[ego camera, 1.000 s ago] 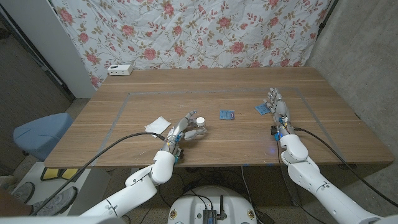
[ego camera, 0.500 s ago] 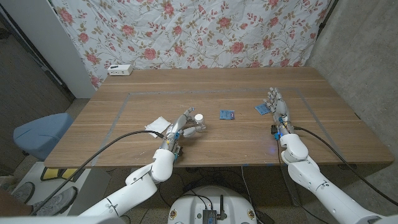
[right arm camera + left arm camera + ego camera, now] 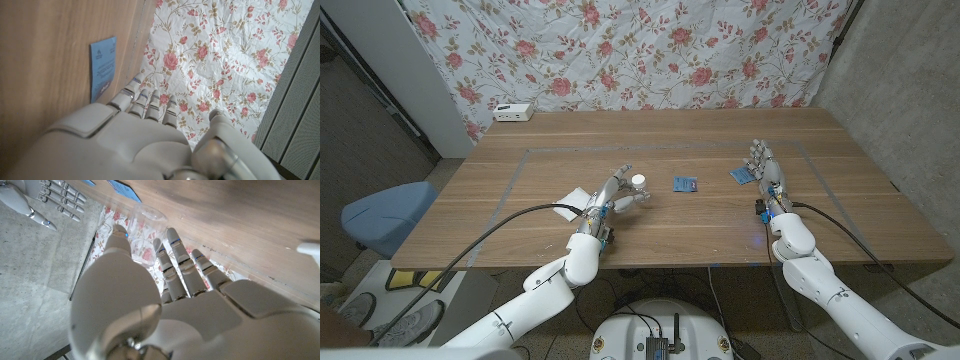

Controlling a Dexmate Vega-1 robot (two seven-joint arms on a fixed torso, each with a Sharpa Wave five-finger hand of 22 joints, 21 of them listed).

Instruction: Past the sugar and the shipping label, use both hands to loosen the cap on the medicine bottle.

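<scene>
My left hand [image 3: 609,202] holds a small clear medicine bottle [image 3: 634,190] with a white cap [image 3: 638,180], just above the table's near middle. In the left wrist view the bottle [image 3: 144,224] sits between the thumb and the fingers [image 3: 181,262]. My right hand [image 3: 767,173] stands apart at the right, fingers straight and together, holding nothing. A white shipping label [image 3: 574,201] lies just left of my left hand. One blue sugar packet [image 3: 686,183] lies right of the bottle. Another blue packet [image 3: 741,174] [image 3: 103,67] lies beside my right hand's fingertips.
A taped rectangle [image 3: 518,168] marks the wooden table [image 3: 700,225]. A small white box [image 3: 513,111] sits at the far left corner. A flowered cloth [image 3: 650,50] hangs behind the table, and a blue chair [image 3: 382,212] stands to its left.
My left hand has lifted the bottle a little and carried it slightly away from me, its cap now higher. The right hand has not moved.
</scene>
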